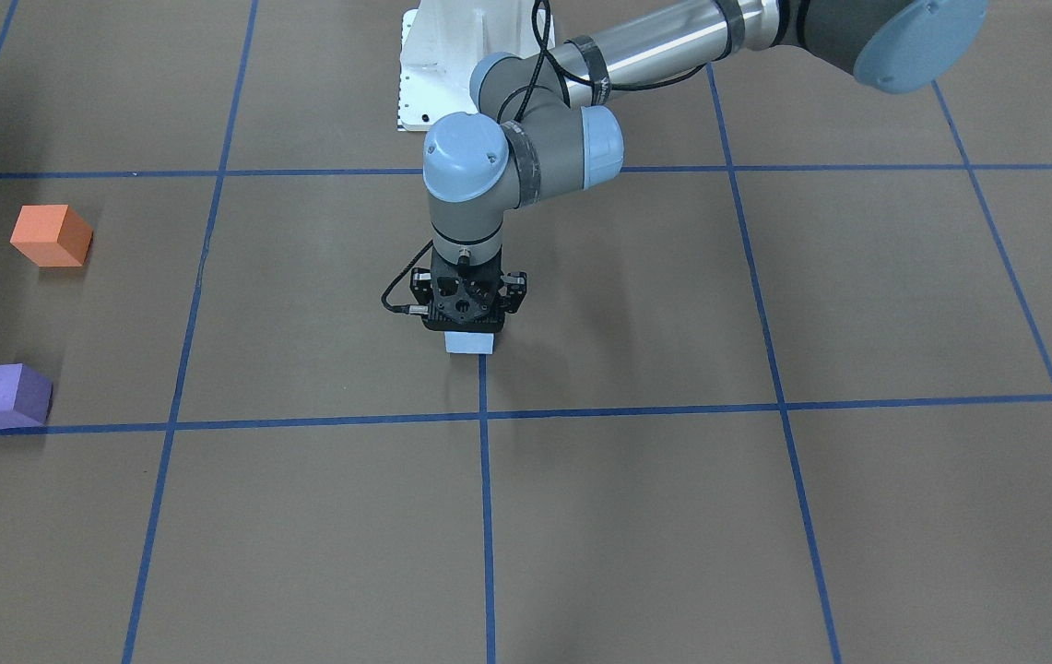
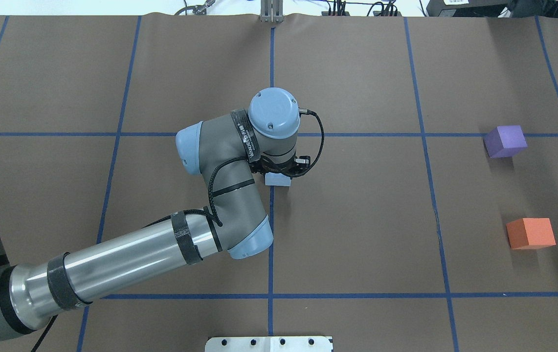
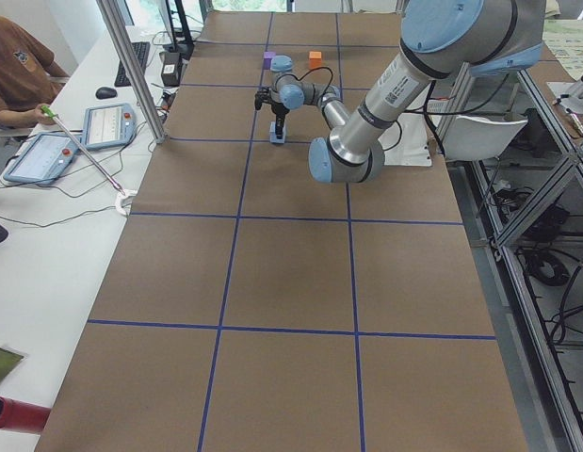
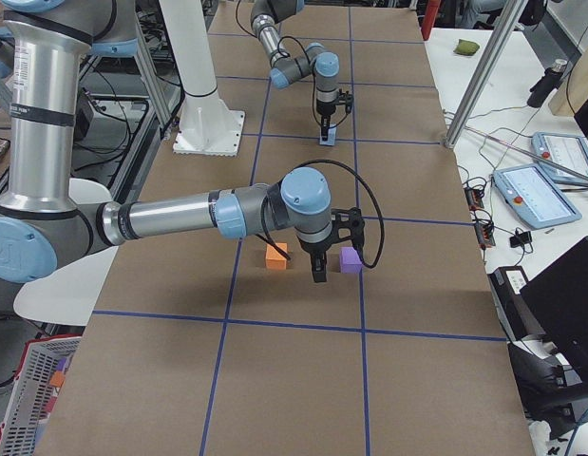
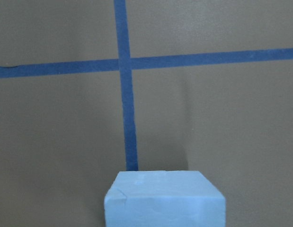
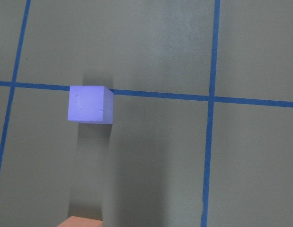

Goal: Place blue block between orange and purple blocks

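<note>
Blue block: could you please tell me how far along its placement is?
Done: the left claw sits right over the blue block at the table's centre. In hand: the grasp, with the claw shut on the block. Still to do: carrying it to the gap between the orange block and purple block.

I see brown table top (image 2: 357, 220), blue tape line (image 2: 271, 73) running under left gripper (image 1: 468, 325). White desk (image 3: 70, 221) beyond gripper, tablets (image 3: 107, 124) on it, metal post (image 3: 131, 66) at table edge. Light even, shadows soft.
</note>
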Robot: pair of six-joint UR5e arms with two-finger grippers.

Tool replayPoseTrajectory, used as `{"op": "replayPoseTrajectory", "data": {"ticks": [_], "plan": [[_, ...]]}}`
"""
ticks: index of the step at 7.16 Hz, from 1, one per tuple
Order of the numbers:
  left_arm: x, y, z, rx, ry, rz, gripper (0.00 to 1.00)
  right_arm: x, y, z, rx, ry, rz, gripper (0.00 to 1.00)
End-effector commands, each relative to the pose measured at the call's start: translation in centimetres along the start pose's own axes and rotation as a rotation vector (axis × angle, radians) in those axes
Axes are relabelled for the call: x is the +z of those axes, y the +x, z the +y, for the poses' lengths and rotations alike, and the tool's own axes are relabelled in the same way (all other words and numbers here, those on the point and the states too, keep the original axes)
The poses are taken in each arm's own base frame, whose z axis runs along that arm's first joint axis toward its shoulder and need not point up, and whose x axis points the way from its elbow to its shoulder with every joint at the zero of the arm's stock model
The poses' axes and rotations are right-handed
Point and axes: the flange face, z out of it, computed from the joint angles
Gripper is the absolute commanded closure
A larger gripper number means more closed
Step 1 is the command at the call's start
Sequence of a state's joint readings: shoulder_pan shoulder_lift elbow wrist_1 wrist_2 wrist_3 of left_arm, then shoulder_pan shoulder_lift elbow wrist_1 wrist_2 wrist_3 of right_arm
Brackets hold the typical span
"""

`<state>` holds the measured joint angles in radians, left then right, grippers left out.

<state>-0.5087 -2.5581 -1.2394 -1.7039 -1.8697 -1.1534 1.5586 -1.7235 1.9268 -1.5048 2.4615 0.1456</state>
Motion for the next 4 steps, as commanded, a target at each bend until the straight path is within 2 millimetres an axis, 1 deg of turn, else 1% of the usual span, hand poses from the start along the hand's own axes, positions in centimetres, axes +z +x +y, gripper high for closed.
{"op": "replayPoseTrajectory", "data": {"ticks": [1, 2, 3, 4], "plan": [[-1.4, -0.1, -0.4, -0.011, 0.012, 0.022, 0.00, -0.7, -4.1, -1.2, 0.025, 0.014, -0.017, 0.01], [-3.5, -0.1, -1.0, -0.015, 0.009, 0.055, 0.00, -1.0, -6.8, -1.3, 0.031, 0.015, -0.030, 0.01], [-4.2, -0.2, -0.9, -0.020, -0.039, 0.083, 0.00, -1.3, -9.2, -1.7, 0.052, 0.021, -0.043, 0.01], [-6.2, -0.5, -1.6, -0.033, -0.069, 0.125, 0.00, -1.4, -12.7, -2.0, 0.066, 0.019, -0.063, 0.01]]}}
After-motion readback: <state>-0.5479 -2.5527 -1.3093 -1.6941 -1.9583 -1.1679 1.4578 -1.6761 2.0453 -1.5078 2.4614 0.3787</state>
